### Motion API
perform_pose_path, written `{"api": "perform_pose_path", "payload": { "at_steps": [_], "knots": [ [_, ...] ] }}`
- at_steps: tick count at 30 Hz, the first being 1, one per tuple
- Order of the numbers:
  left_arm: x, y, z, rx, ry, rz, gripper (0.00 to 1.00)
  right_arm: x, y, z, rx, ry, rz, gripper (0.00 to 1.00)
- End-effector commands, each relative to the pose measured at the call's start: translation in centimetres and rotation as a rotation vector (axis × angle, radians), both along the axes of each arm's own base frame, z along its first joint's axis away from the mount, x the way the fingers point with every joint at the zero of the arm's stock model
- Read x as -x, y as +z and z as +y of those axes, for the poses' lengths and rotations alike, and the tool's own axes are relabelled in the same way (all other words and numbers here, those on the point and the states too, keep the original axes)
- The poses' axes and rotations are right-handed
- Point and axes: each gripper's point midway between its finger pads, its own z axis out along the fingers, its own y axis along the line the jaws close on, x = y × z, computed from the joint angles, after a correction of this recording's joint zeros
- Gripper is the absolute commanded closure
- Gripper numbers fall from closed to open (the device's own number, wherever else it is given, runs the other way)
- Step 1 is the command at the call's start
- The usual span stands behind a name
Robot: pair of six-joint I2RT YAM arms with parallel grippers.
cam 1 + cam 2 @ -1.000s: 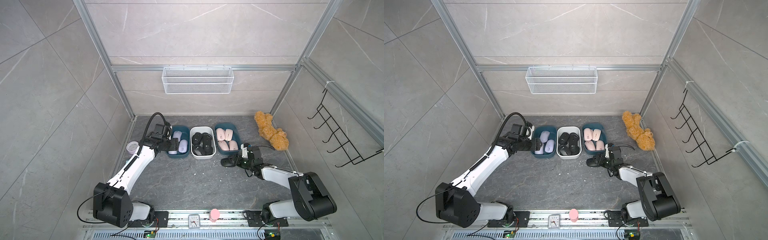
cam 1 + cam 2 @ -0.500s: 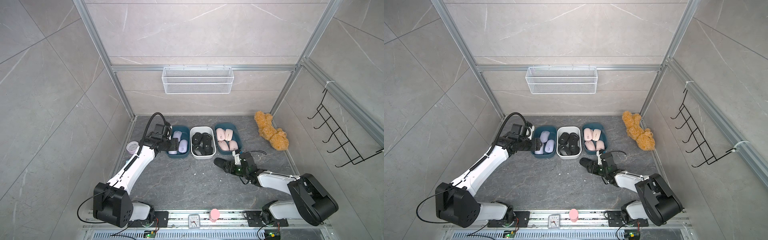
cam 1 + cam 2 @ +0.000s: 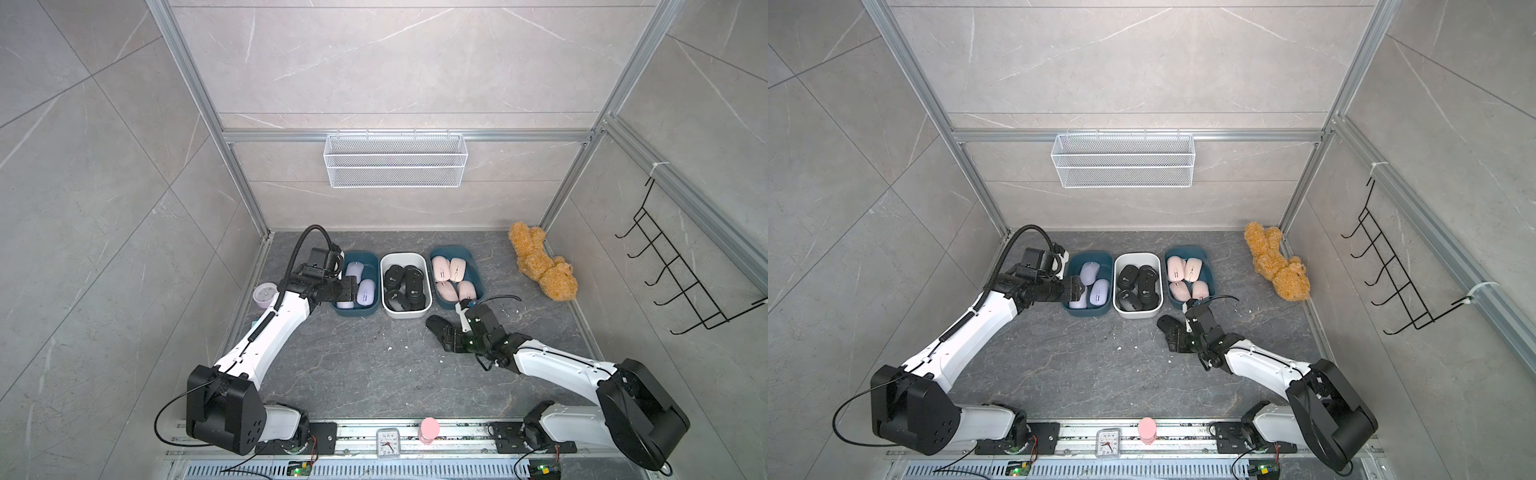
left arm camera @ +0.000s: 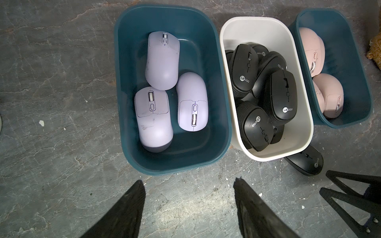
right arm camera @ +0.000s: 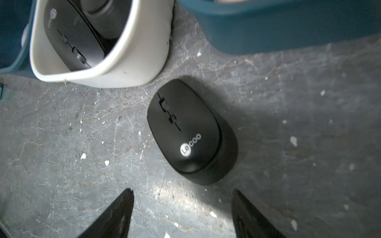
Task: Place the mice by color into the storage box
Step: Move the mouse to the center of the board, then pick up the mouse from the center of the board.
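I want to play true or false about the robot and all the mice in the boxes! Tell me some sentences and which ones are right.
1. A black mouse lies on the table, outside the white box. True.
2. The right end effector is gripping it. False: it is open, and the mouse lies free in front of it.
3. Three purple mice are in a teal box. True.
4. The pink mice share that box. False: they are in the other teal box, past the white one.
5. The teddy bear sits in the white box. False: it lies on the table by the wall.
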Motion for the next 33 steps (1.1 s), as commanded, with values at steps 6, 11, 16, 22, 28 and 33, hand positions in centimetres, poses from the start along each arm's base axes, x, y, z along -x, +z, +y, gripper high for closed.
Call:
{"api": "perform_pose_path", "payload": {
  "at_steps": [6,11,16,22,28,33],
  "knots": [
    [-0.1,0.8,0.2,-0.021,-0.006,-0.024,0.29,-3.1,0.7,0.6,0.154,0.095,-0.100,0.21],
    [-0.1,0.8,0.2,-0.024,-0.006,-0.024,0.29,-4.3,0.1,1.4,0.179,0.134,-0.115,0.20],
    [-0.1,0.8,0.2,-0.024,-0.006,-0.024,0.29,-4.5,-0.4,2.0,0.171,0.154,-0.108,0.21],
    [-0.1,0.8,0.2,-0.023,-0.004,-0.023,0.29,-3.3,-0.7,3.2,0.143,0.199,-0.076,0.22],
    [-0.1,0.9,0.1,-0.021,-0.005,-0.024,0.29,-2.2,-1.1,3.8,0.201,0.217,-0.066,0.22],
    [-0.1,0.9,0.2,-0.022,-0.004,-0.024,0.29,-2.5,-2.0,3.9,0.269,0.190,-0.059,0.23]
  ]
}}
